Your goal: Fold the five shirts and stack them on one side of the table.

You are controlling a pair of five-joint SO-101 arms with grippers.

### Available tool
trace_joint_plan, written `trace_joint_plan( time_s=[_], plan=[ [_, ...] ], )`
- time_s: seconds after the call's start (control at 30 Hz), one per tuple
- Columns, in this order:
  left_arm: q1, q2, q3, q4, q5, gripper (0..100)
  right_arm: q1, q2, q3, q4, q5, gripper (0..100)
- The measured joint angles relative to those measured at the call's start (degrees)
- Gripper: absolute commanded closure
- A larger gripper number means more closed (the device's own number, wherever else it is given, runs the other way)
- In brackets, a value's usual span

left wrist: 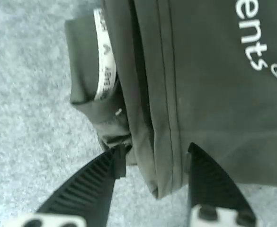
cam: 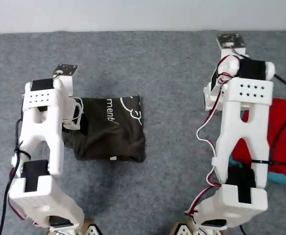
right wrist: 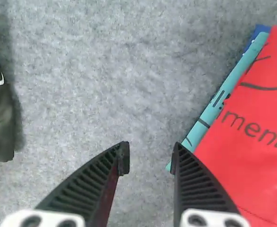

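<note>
Left arm is over the left edge of the folded dark shirt. The left gripper has its jaws spread astride the shirt's folded hem, not clamped as far as I can judge. The stack, a red shirt on a teal shirt, lies well apart to the right. The right gripper is parted and empty just beside it, so the dark shirt must travel right.

Four shirts can be counted: one dark shirt lying alone, and three in a pile, with a red shirt on top, a teal shirt under it and a blue shirt showing as an edge at the bottom. There are two arms, the left arm and the right arm. Each has one gripper, making two: the left gripper and the right gripper. There is one table.
</note>
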Motion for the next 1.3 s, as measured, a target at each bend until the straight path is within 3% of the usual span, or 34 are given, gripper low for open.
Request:
trace_joint_plan(
  time_s=[0.37,1.07,1.3],
  plan=[
    [0.18,10.02,-0.09,-6.15,0.44,79,1.67,0.00,0.00,0.09,0.35,84.8],
    [11.69,10.20,-5.36,-2.46,5.01,79,5.71,0.00,0.00,0.09,0.35,84.8],
    [11.78,10.20,-5.36,-2.46,5.71,88,5.80,0.00,0.00,0.09,0.35,84.8]
  ],
)
